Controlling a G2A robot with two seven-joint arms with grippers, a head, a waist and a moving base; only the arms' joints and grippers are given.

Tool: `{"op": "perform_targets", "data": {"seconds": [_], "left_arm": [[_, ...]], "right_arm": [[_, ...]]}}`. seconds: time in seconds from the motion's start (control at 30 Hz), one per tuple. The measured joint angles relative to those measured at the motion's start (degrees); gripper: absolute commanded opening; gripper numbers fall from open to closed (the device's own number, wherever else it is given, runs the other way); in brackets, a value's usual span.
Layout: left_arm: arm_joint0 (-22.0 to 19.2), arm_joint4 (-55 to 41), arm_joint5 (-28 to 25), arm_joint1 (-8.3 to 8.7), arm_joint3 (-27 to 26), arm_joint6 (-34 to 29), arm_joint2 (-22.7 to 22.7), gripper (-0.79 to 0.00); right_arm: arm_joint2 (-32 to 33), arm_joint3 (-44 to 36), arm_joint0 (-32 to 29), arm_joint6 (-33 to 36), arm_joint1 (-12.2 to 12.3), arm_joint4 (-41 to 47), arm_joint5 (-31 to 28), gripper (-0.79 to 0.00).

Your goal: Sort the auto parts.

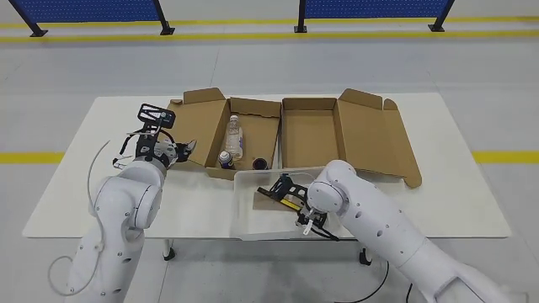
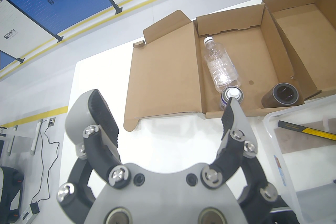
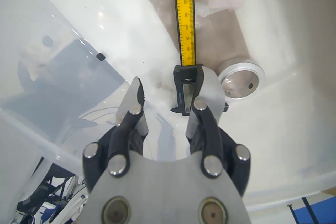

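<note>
Right jaws: open, down inside the bin (image 3: pixel 275 25), set astride the caliper's head. Nothing was clamped.
Caliper (image 3: pixel 187 12): lay flat on the bin floor. Its display head sat between the right jaws, hard against one finger (image 3: pixel 210 83), with a clear gap to the other. The yellow beam ran straight ahead of the jaws.
Disc (image 3: pixel 241 82): silver and round, just outside the finger nearest the caliper. Whether it touched the head could not be told.
Left jaws: open wide and empty, over bare worktop (image 2: pixel 170 135).
Left box (image 2: pixel 162 72): ahead of the left jaws. It held a bottle (image 2: pixel 221 64), a can (image 2: pixel 232 96) and a black cylinder (image 2: pixel 282 95), with the can closest to the jaws.
Right box (image 1: pixel 312 135): beyond the bin from the right jaws.
Handling (judged): the caliper looked stiff, fairly light, long and end-heavy at the head. The smooth beam was probably slippery. The display and slider were taken as the delicate parts.
Hold (judged): best across the narrow sides of the head or the beam just ahead of it, close to the balance point. Pads should stay off the display face. A grip far back would leave the beam free to droop or swing.
Risk (judged): the caliper lay low on the floor, so the fingertips needed to reach right down. A one-sided closure could slide it and nudge the disc.
</note>
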Motion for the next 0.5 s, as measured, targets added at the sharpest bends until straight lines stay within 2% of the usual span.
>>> {"op": "perform_targets", "data": {"seconds": [0.13, 0.23, 0.47, 0.5], "left_arm": [[0.0, 0.0, 0.0, 0.0, 0.0, 0.0, 0.0, 0.0], [0.0, 0.0, 0.0, 0.0, 0.0, 0.0, 0.0, 0.0], [0.0, 0.0, 0.0, 0.0, 0.0, 0.0, 0.0, 0.0], [0.0, 0.0, 0.0, 0.0, 0.0, 0.0, 0.0, 0.0]], "right_arm": [[-0.14, 0.6, 0.3, -0.28, -0.21, 0.62, -0.62, -0.431], [-0.34, 0.55, 0.6, -0.03, -0.33, 0.59, -0.98, -0.437], [-0.12, -0.03, 0.99, -0.6, -0.39, 0.19, -1.18, -0.394], [-0.03, -0.22, 0.98, -0.55, -0.35, -0.01, -1.05, -0.36]]}}
